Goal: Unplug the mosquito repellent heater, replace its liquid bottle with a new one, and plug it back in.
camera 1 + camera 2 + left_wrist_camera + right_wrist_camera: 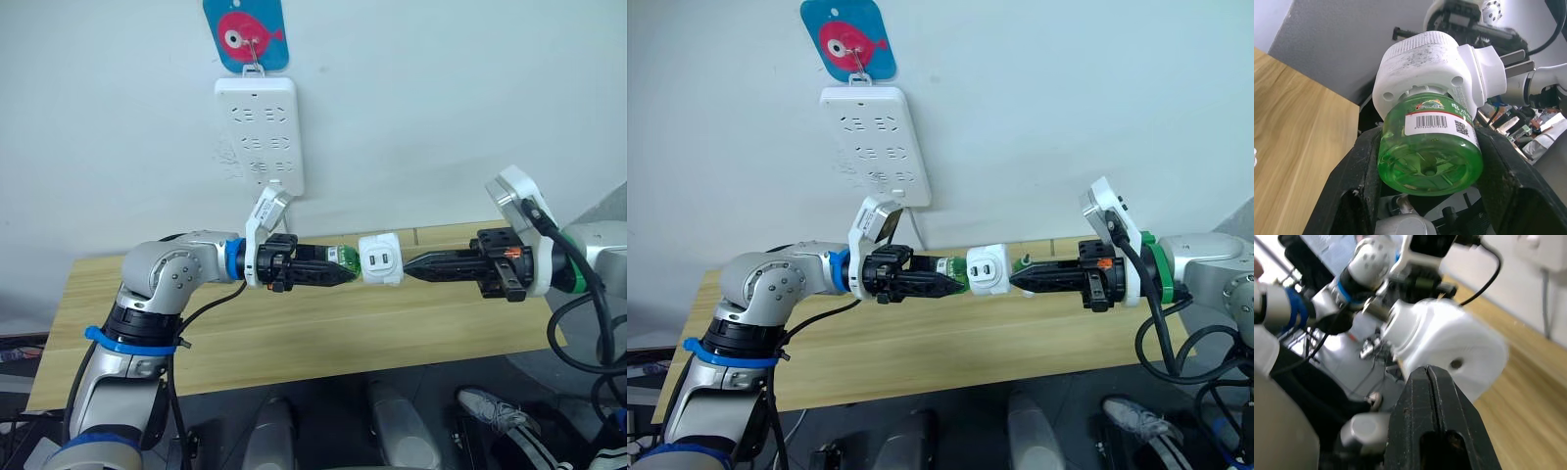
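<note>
Left hand (343, 276) grips heater's (381, 259) bottle (1430, 147).

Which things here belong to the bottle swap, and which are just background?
Job:
heater, unplugged, held over the table
green bottle, in the heater, in the left gripper
right gripper, shut, tip at the heater
wall strip

Background:
fish hook
table

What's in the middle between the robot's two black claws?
The white mosquito repellent heater with its green bottle. The left gripper clamps the bottle; the right gripper meets the heater's other side, seen from the head views.
</note>
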You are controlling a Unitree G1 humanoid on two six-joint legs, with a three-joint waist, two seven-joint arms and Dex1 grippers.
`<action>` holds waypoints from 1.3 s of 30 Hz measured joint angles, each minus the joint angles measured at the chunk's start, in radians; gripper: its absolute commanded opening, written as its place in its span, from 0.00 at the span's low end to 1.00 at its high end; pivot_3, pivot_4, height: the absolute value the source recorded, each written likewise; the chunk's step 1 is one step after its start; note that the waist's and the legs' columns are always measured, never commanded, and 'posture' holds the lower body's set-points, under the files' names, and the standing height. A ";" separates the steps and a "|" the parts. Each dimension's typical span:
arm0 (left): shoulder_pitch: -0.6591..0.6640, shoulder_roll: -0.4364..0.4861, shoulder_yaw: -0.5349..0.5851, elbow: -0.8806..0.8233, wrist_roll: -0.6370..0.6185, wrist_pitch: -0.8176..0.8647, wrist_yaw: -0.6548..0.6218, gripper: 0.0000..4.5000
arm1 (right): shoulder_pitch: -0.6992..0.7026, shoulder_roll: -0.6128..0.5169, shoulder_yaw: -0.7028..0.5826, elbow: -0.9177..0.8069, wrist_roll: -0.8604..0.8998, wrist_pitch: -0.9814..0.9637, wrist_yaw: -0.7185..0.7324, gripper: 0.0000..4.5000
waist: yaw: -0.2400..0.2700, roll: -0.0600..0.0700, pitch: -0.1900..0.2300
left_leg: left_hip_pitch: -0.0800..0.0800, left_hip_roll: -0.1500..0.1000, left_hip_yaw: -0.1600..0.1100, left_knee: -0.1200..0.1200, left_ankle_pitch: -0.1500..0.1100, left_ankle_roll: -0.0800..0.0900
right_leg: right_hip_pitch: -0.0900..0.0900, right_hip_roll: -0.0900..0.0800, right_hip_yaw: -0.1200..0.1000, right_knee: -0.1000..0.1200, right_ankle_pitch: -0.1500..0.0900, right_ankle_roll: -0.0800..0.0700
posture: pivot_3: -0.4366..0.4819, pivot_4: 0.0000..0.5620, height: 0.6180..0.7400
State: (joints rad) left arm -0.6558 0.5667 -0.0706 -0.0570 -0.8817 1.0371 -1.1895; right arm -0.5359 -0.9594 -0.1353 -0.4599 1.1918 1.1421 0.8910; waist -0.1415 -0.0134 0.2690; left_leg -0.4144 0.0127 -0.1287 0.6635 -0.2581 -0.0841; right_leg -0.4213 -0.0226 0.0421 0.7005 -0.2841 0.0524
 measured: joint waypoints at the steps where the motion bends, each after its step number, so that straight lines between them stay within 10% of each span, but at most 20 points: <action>1: -0.003 -0.004 0.001 0.010 0.001 -0.001 0.003 0.51 | 0.000 -0.004 0.001 -0.009 0.006 0.002 0.005 0.00 | 0.000 0.000 0.000 | 0.000 0.000 0.000 0.000 0.000 0.000 | 0.000 0.000 0.000 0.000 0.000 0.000 | 0.23 0.35 0.88; 39: 0.010 0.033 -0.034 -0.011 0.073 -0.084 -0.006 0.51 | -0.148 0.201 0.121 -0.006 0.101 0.038 -0.223 0.00 | 0.000 0.000 0.000 | 0.000 0.000 -0.001 0.000 0.000 0.000 | 0.000 0.000 0.000 0.000 0.000 0.000 | 0.25 0.35 0.88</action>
State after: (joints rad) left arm -0.6453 0.5993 -0.1044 -0.0677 -0.8090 0.9528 -1.1957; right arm -0.6843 -0.7581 -0.0145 -0.4663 1.2933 1.1798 0.6676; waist -0.1411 -0.0134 0.2690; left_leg -0.4146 0.0128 -0.1293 0.6636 -0.2578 -0.0845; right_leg -0.4214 -0.0227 0.0417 0.7006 -0.2841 0.0524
